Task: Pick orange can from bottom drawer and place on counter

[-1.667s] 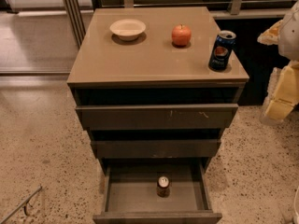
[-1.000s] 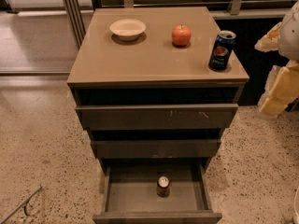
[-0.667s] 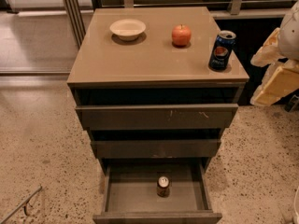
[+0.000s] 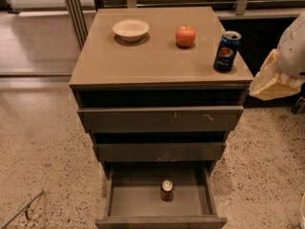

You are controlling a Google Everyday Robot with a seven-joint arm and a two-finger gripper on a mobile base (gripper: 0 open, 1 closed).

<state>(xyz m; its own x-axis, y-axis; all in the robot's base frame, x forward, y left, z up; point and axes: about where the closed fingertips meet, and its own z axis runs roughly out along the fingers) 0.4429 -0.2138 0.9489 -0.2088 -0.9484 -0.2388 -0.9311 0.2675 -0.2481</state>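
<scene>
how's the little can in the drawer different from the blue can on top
The orange can only looks smaller than the blue can because it is farther away. The orange can is orange-brown, the blue can dark blue. The orange can stands in the open bottom drawer, the blue can on the counter, near its right edge. Both stand upright. The hand is off to the counter's right, touching neither.
</scene>
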